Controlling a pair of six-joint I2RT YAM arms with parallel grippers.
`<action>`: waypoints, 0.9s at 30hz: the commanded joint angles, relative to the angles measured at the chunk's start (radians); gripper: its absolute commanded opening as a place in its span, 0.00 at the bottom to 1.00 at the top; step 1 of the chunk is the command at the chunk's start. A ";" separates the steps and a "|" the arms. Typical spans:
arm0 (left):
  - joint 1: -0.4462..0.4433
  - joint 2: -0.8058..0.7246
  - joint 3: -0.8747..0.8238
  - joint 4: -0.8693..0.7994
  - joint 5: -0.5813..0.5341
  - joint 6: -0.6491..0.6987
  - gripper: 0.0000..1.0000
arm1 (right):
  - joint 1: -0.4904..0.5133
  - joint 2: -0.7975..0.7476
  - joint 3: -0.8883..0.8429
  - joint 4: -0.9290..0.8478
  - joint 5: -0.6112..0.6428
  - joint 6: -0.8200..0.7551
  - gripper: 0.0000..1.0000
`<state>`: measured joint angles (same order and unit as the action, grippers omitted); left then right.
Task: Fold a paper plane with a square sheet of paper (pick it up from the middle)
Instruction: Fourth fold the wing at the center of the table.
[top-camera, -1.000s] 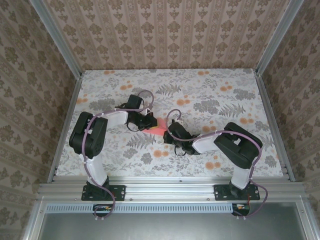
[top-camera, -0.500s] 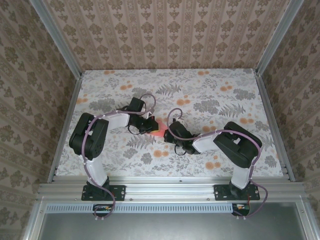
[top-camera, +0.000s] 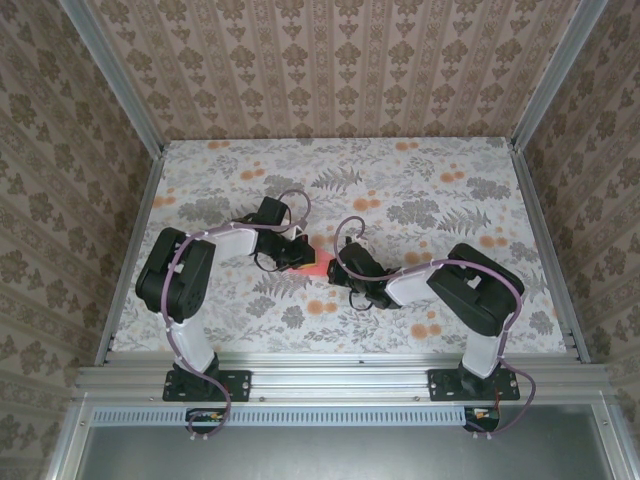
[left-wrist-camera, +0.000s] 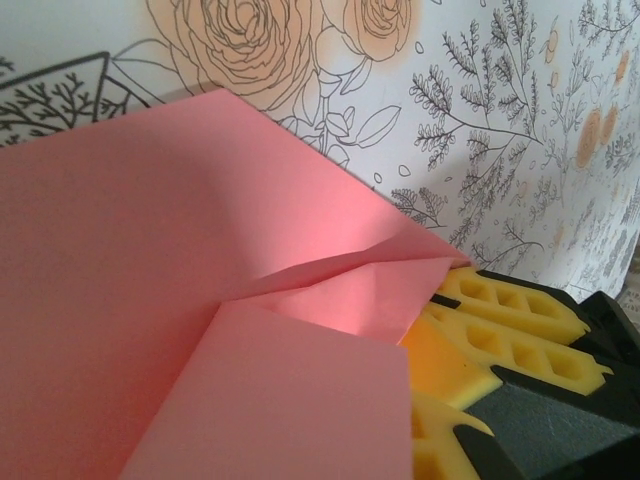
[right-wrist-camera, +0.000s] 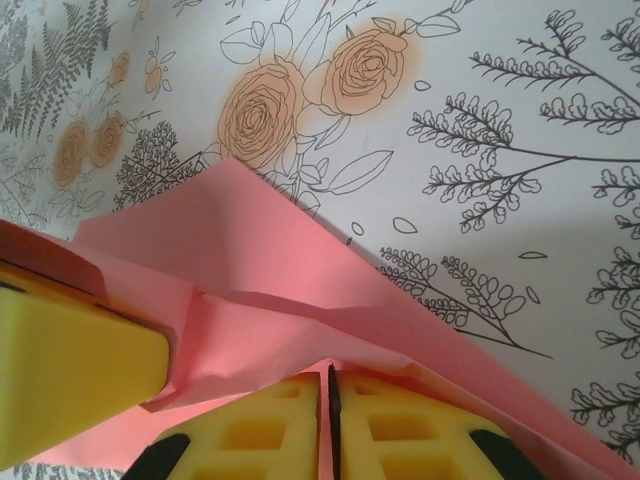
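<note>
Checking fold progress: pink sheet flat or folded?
Folded, partly: the pink sheet shows overlapping flaps and creases in both wrist views.

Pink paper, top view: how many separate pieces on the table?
1: the square sheet of paper, partly folded, mid-table between the left gripper and the right gripper, which hide part of it.

Soft, even light fills the overhead view, leaving faint shadows on the desk (top-camera: 450, 170). Close to the wrist lenses the pink paper (left-wrist-camera: 150, 260) is shaded, brighter along its fold, and the yellow fingers (right-wrist-camera: 400, 430) blur at the frame's bottom.
</note>
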<state>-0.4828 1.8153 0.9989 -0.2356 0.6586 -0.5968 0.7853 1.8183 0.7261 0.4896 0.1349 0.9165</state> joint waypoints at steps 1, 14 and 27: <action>0.009 -0.017 -0.010 0.008 -0.008 0.013 0.00 | 0.001 -0.052 -0.024 0.008 -0.028 0.000 0.15; 0.007 -0.010 -0.003 0.039 -0.009 -0.012 0.00 | 0.050 0.024 -0.016 0.027 -0.041 0.145 0.15; -0.020 -0.096 -0.041 0.064 -0.009 -0.064 0.00 | 0.048 0.061 -0.010 -0.020 0.014 0.165 0.08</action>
<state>-0.4908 1.7714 0.9752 -0.1844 0.6537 -0.6331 0.8295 1.8263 0.7128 0.5133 0.1234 1.0554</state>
